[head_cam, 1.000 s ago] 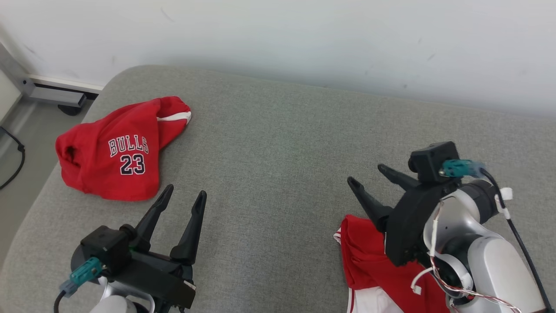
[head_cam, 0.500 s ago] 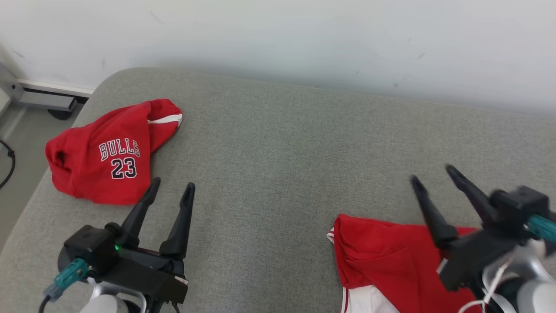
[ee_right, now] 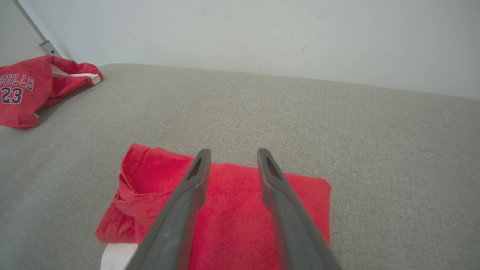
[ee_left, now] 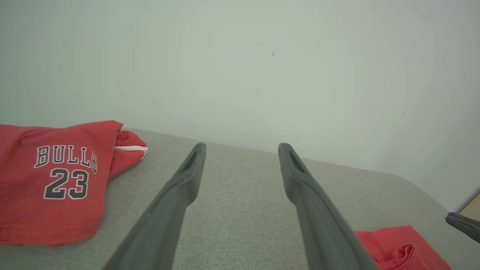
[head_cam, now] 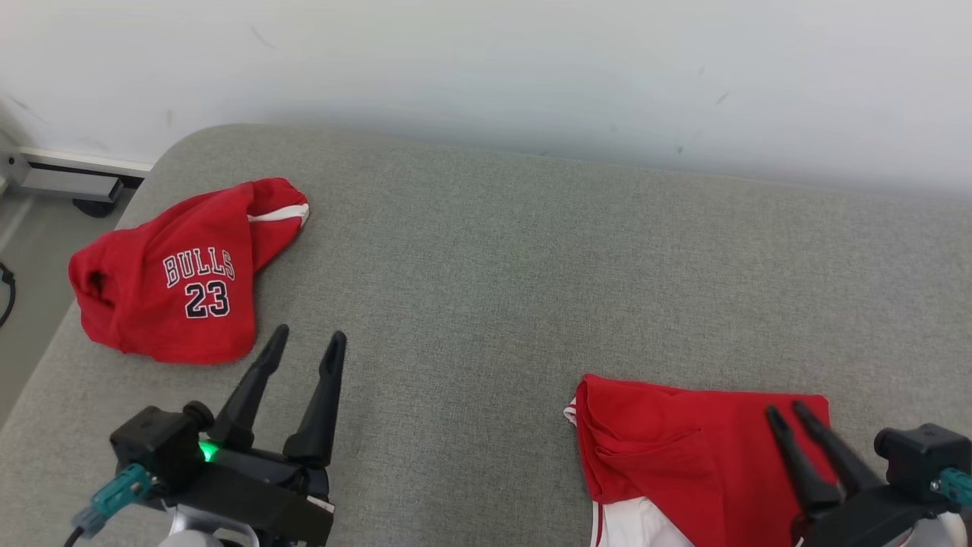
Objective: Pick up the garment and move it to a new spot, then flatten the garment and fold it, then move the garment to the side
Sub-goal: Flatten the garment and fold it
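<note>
Head view showed the right gripper [head_cam: 784,409] pulled back low, fingers narrowing but empty, over the folded red fabric garment [head_cam: 683,448] at the grey upholstered cushion's [head_cam: 493,266] near right. The left gripper [head_cam: 310,332] gaped. Garment likely released, set aside.

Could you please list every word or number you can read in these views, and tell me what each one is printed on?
"BULLS": dark letters outlined in white, on the crumpled red jersey.
"23": directly beneath that word, on the same jersey, in the same lettering.
The folded red garment shows no print on its visible side, and nothing else here carries legible text.
</note>
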